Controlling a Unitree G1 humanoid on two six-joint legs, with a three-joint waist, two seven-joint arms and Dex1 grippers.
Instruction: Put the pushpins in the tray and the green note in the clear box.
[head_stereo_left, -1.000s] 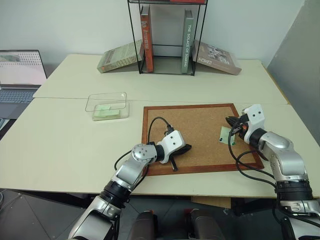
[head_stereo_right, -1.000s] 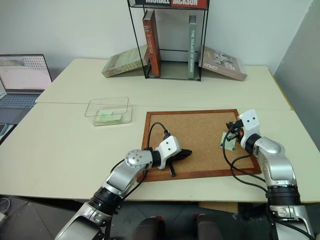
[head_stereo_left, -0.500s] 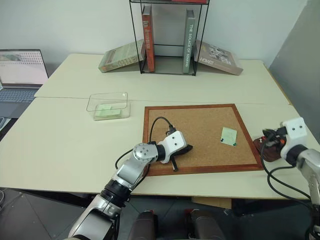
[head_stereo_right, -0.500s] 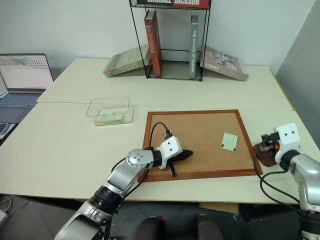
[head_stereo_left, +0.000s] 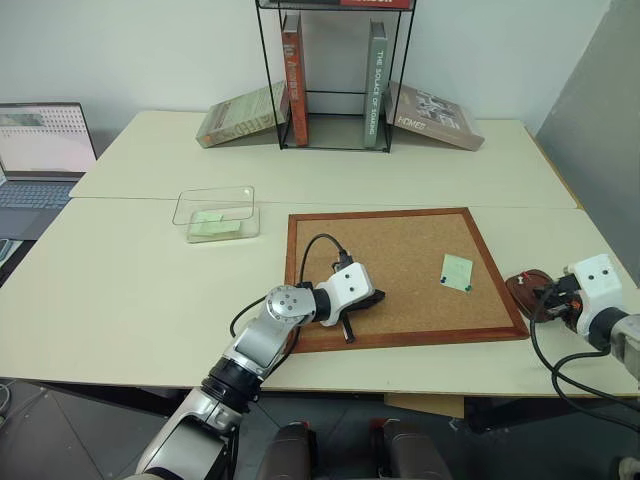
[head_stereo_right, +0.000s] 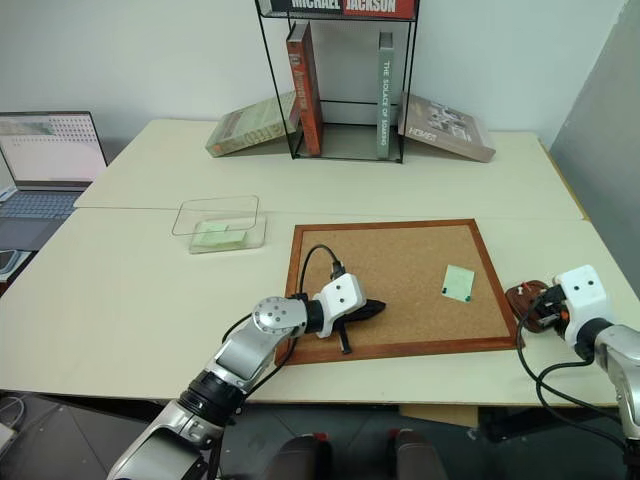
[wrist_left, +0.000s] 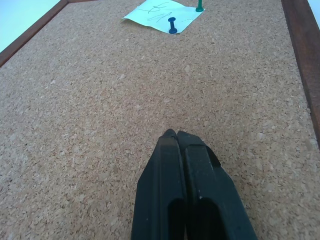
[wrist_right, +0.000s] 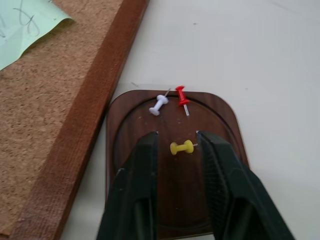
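My right gripper (wrist_right: 177, 134) hangs open just over the dark brown tray (wrist_right: 125, 125), which lies right of the cork board (head_stereo_left: 400, 250). A yellow pushpin (wrist_right: 181, 147) lies loose in the tray between the fingers, and a white pushpin (wrist_right: 159, 104) and a red one (wrist_right: 181, 95) rest further in. The green note (head_stereo_left: 457, 272) sits on the board, with a blue pin (wrist_left: 172, 25) and a green pin (wrist_left: 199, 7) stuck in it. My left gripper (wrist_left: 176, 134) is shut and empty, low over the board's near-left part. The clear box (head_stereo_left: 215, 212) stands left of the board with a pale green slip inside.
A black wire book rack (head_stereo_left: 335, 75) with upright and leaning books stands at the back. A laptop (head_stereo_left: 40, 150) sits at the far left. The tray (head_stereo_left: 522, 287) lies near the table's right edge, beside a grey panel (head_stereo_left: 600, 110).
My right gripper has swung from the note on the board out to the right, over the tray, and its fingers have parted. The left arm has stayed put.
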